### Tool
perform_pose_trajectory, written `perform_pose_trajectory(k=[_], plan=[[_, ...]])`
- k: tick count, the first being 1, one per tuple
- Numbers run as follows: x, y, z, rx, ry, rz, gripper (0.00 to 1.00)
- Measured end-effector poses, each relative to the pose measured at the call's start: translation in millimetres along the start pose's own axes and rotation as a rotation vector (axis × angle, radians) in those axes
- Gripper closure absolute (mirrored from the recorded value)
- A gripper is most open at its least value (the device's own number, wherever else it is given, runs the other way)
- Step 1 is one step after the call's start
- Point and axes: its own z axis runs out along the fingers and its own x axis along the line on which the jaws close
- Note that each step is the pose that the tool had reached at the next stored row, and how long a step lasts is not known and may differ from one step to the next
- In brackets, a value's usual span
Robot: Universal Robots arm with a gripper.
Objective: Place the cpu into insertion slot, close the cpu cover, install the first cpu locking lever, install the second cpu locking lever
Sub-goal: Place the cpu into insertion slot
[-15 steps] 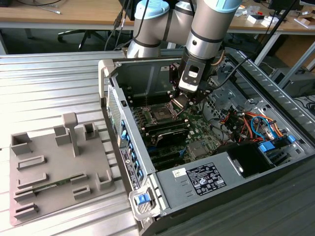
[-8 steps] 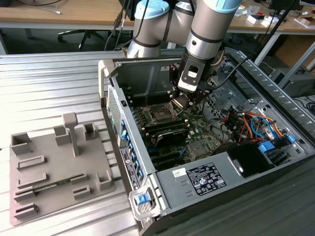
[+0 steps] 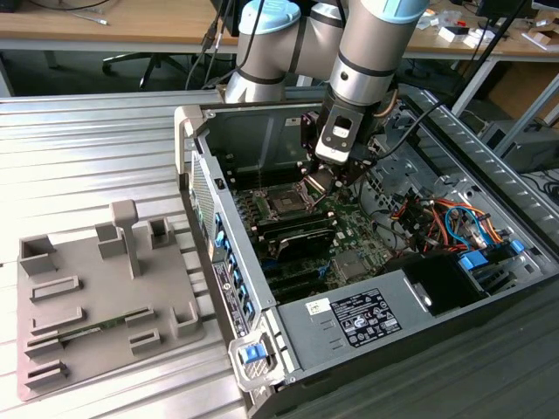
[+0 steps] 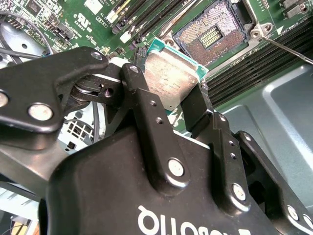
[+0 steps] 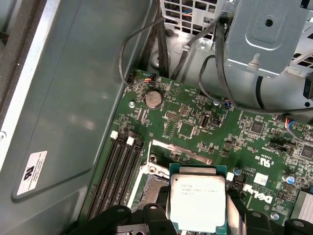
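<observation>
Plainly, the gripper (image 4: pixel 166 85) is clamped on the cpu (image 4: pixel 171 81): in the second wrist view we see its black fingers (image 4: pixel 146 110) pressed against two opposite edges of the grey-topped chip, whose green rim shows past them. The chip hangs in the air, clear of the board and not seated. What matters here is where the insertion slot (image 4: pixel 215 34) lies from it. In that same view the slot sits just beyond the fingertips, its field of pins bare and uncovered, and the chip's edges are turned somewhat from the slot's edges. Being square, the chip has no long axis to speak of, so we judge that it is squareness of edge to edge that counts. In the first wrist view the cpu (image 5: pixel 197 196) looks nearly flat-on and hides most of the slot beneath it, so that view tells us little about the gap. The exterior view supplies it: there the gripper (image 3: pixel 336 170) holds the chip above the motherboard (image 3: pixel 349 236), and the slot (image 3: pixel 286 202) lies toward the exterior view's left of it, near but apart. A thin metal rod (image 4: pixel 286 49), likely a locking lever, slants beside the slot. All this sits inside the open computer case (image 3: pixel 253 131). A grey fixture tray (image 3: pixel 83 257) lies well apart on the exterior view's left.
</observation>
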Motion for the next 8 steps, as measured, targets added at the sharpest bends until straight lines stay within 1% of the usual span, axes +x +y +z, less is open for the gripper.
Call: perform_pose_trajectory(k=[8], plan=[[0.0, 0.0, 0.3, 0.0, -0.0004, 0.009, 0.46]])
